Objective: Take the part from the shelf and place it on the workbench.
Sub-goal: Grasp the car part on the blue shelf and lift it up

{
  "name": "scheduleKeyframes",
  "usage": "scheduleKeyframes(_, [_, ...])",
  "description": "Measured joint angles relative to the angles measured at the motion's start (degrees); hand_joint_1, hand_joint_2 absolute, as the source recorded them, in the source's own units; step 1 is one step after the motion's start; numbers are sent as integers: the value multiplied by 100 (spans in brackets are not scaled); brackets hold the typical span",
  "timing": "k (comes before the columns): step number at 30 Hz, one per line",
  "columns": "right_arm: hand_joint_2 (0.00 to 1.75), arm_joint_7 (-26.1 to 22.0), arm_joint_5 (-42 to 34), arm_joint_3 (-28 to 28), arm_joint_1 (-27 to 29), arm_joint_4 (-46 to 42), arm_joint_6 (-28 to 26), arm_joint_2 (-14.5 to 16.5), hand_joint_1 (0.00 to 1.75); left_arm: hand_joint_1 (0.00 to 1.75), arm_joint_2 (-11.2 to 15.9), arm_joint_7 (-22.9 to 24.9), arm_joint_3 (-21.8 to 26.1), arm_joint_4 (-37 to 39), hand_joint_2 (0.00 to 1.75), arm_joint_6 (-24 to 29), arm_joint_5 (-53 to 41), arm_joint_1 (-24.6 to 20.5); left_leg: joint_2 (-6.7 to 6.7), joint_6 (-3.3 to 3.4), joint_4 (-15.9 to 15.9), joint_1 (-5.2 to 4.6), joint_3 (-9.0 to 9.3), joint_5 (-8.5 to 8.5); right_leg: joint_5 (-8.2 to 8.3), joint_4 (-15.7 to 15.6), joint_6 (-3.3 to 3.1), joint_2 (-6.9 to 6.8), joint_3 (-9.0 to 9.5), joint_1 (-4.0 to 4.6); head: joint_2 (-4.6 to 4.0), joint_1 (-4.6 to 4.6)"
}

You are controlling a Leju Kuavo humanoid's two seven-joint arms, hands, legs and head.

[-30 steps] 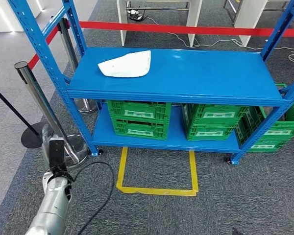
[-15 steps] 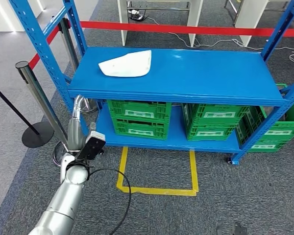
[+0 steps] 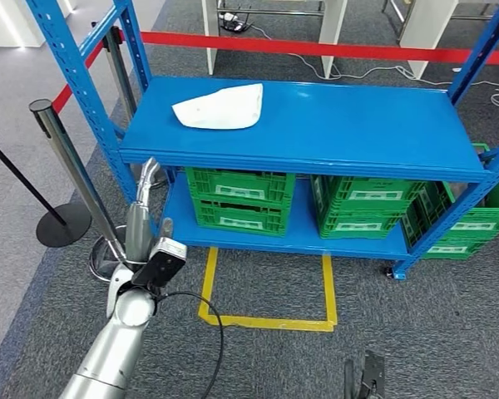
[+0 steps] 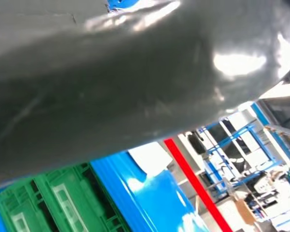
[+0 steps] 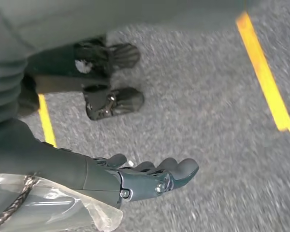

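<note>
Head view shows the white part (image 3: 219, 108) lying flat on the top board of the blue shelf (image 3: 360, 125), near that board's back left corner and untouched. The left hand (image 3: 140, 220) is raised in front of the shelf's left post, below the front edge of the top board and well short of the part. It holds nothing, but how far its fingers are spread I cannot tell from here. The right hand (image 5: 151, 176) hangs low over the grey carpet, fingers stretched out loosely and holding nothing.

To my eye the reach is only beginning. To do it well, the left hand should rise above the board's front edge before going forward, or it may knock the edge or the post. The part looks thin and flat, so the fingers should come down open from above and close across its near edge. Green crates (image 3: 240, 199) sit on the lower board, out of the way.
</note>
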Motion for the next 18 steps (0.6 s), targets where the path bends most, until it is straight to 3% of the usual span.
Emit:
scheduleKeyframes(2, [0,87,35,44,-22,6,13,20,0,0,10,-36,-17,-29,0,-76,40,50,-1,12,1,-5,-27,6,-331,813,4,0,-418,2,0,8])
scheduleKeyframes(3, [0,111,43,60,-25,9,16,26,0,0,16,-48,-20,-34,0,-105,60,78,-1,12,2,-8,-33,6,-387,1087,7,0,-568,2,0,7])
scheduleKeyframes(4, [0,125,46,73,-25,12,18,30,0,0,23,-52,-21,-37,0,-120,74,99,-3,9,5,-9,-34,5,-321,1132,5,-1,-611,3,0,9])
scheduleKeyframes(5, [0,138,48,83,-30,14,20,33,0,0,29,-54,-22,-41,0,-128,84,113,-6,2,10,-9,-30,3,-142,932,-5,-2,-534,3,0,10])
scheduleKeyframes(7, [0,151,55,98,-55,16,23,33,0,0,36,-66,-27,-61,0,-140,93,123,-10,-35,35,-14,-26,-15,263,169,-40,-5,-187,10,0,12])
scheduleKeyframes(9, [0,159,75,115,-86,16,34,39,0,0,39,-99,-33,-83,0,-151,86,123,-10,-103,75,-29,-54,-26,415,-363,-85,0,65,26,0,8])
scheduleKeyframes(12, [0,205,146,165,-97,20,60,50,0,0,39,-190,-65,-116,0,-153,52,123,-5,-210,91,-20,-91,-15,423,-460,-174,10,99,39,0,-4])
scheduleKeyframes(14, [0,260,197,206,-113,21,86,51,0,0,37,-277,-84,-167,0,-107,37,123,-6,-283,275,0,-164,-156,445,-485,-241,3,109,20,0,-20])
scheduleKeyframes(17, [0,361,264,267,-124,22,126,55,0,0,36,-387,-98,-233,0,9,-7,158,-7,-371,1309,44,-613,-677,455,-492,-284,-5,105,13,0,-43])
scheduleKeyframes(18, [0,395,283,284,-117,22,137,56,0,0,36,-408,-103,-250,0,45,-31,183,-7,-387,1607,59,-746,-769,455,-492,-285,-5,103,13,0,-42])
